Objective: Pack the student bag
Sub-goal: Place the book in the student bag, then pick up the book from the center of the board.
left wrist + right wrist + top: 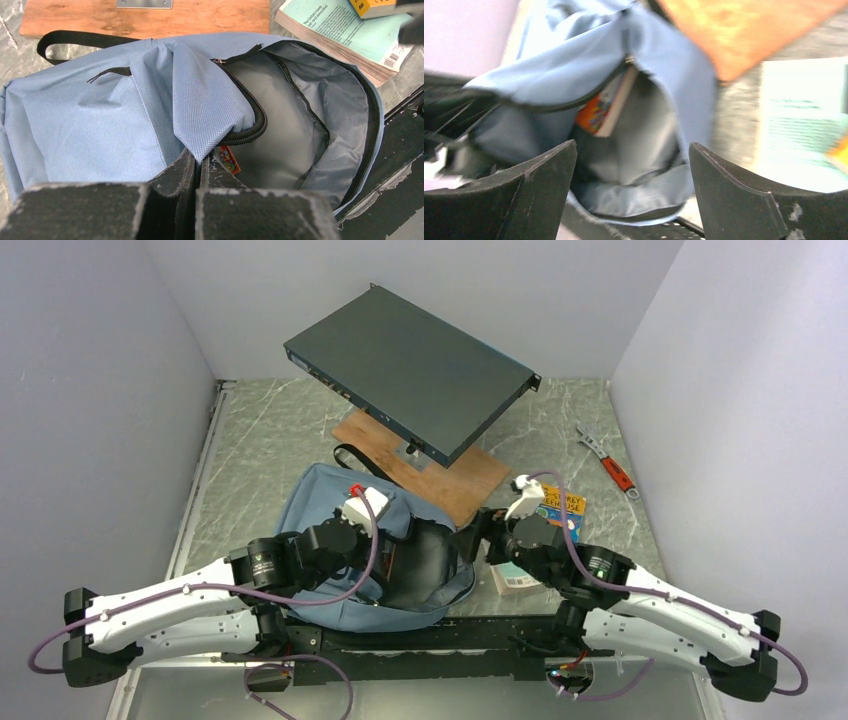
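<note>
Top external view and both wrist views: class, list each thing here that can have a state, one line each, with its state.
student bag: unzipped, main compartment gaping open
left claw: shut on the bag's flap
right claw: open, empty
orange book: inside the bag, standing on edge
teal book: closed, flat on the table outside the bag
metal box: tilted, not lying flat

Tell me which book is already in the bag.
The orange-patterned book, inside the student bag; the teal book and yellow one lie outside.
</note>
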You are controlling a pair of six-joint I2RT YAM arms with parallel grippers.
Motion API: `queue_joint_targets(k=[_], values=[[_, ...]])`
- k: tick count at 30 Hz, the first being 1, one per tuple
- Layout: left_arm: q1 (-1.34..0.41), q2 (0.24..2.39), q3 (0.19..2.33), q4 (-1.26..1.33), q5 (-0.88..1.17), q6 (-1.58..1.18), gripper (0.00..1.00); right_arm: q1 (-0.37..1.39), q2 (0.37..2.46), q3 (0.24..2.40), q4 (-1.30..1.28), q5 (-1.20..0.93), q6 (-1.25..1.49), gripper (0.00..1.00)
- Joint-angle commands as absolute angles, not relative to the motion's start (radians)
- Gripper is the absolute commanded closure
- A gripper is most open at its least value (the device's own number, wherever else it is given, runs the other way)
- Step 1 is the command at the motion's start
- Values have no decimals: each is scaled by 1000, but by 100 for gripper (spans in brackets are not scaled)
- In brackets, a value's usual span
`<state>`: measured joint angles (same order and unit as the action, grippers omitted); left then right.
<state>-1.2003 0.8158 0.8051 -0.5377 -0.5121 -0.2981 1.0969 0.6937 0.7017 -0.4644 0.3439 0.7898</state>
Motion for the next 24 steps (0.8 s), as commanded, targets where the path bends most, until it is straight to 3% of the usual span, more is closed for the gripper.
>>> queue_joint_targets(k=[1, 4, 8, 14, 24], values=[[-1200, 822, 796, -497, -490, -324, 100, 1047, 637, 723, -733, 662, 888, 14], [-1200, 822, 802, -507, -483, -332, 100, 929, 597, 708, -828, 688, 950, 10], [-1200, 811, 792, -499, -480, -340, 100, 689, 550, 631, -755, 561, 892, 12], [-1200, 815, 800, -526, -426, -373, 100, 368, 687, 619, -726, 457, 865, 15], [-1200, 791, 787, -525, -381, -390, 100, -117, 721, 551, -583, 255, 750, 17]])
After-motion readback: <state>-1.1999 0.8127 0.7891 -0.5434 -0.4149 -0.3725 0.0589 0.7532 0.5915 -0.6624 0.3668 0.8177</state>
